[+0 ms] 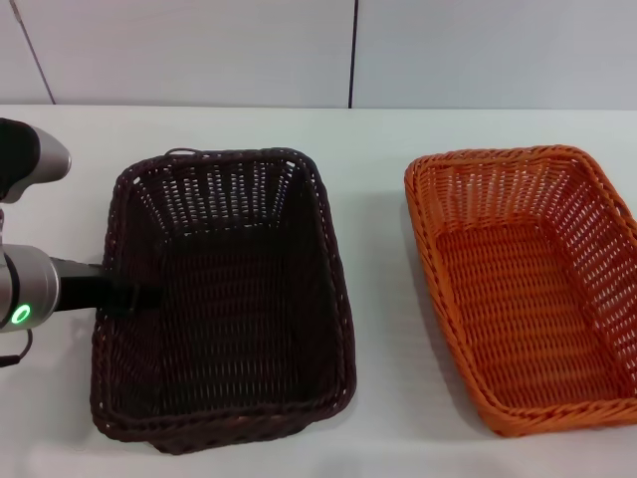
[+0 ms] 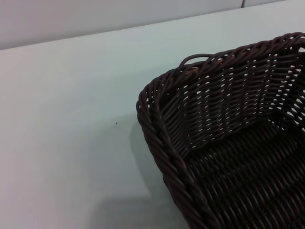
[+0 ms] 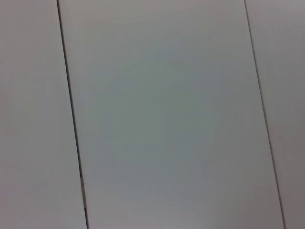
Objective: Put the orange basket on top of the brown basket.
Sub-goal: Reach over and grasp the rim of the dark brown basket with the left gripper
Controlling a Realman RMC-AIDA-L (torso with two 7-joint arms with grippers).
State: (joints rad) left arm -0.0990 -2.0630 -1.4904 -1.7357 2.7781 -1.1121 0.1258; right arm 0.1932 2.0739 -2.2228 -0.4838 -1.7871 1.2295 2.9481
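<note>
Brown basket was v. dark, nearly black, woven w/ openwork sides & braided rim. Orange basket was bright orange, same weave. Table was plain white. Left arm was silver-grey w/ green ring light.

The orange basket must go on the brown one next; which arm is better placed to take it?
Probably the right. The orange basket sits on the robot's right; the left gripper is at the brown basket, across from it. The right arm is out of view, though.
</note>
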